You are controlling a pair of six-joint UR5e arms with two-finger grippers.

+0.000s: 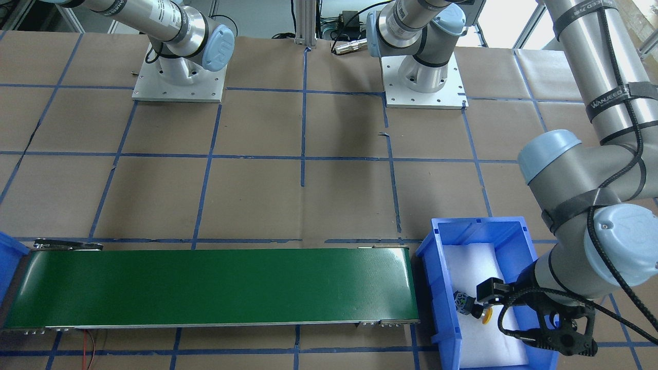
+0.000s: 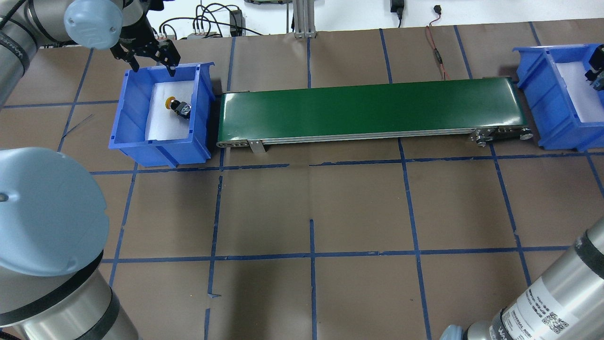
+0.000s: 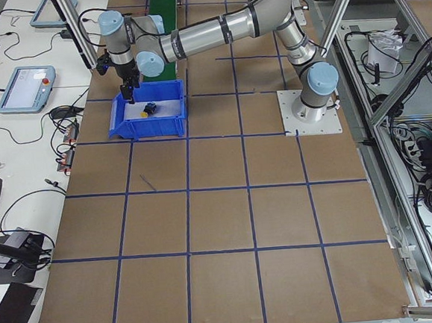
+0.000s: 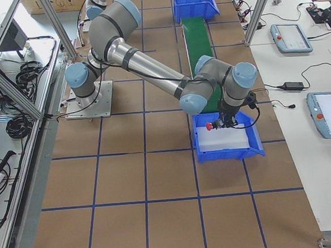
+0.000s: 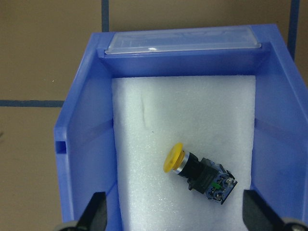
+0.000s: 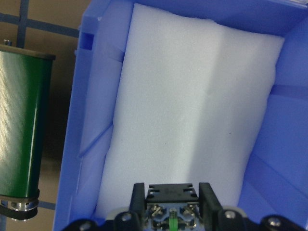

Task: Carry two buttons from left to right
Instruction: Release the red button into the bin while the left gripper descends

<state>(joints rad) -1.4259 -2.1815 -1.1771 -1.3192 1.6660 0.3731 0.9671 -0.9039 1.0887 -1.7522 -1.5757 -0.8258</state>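
While the right gripper (image 6: 172, 199) hangs over the right bin (image 6: 91, 96), fingers clamped on the red button (image 4: 210, 125), the yellow button (image 5: 199, 172) lies on its side in the left bin (image 5: 183, 44) beneath the left gripper (image 5: 175, 217) and its spread fingers. If pinched askew, its round collar could slip free.

Walls flanking, foam open
Left bin walls (image 5: 82, 144) are flanking the left hand (image 5: 175, 212) over the yellow button (image 5: 199, 173); open foam (image 6: 192, 96) is lying under the right hand (image 6: 172, 196) and its red button (image 4: 209, 125).
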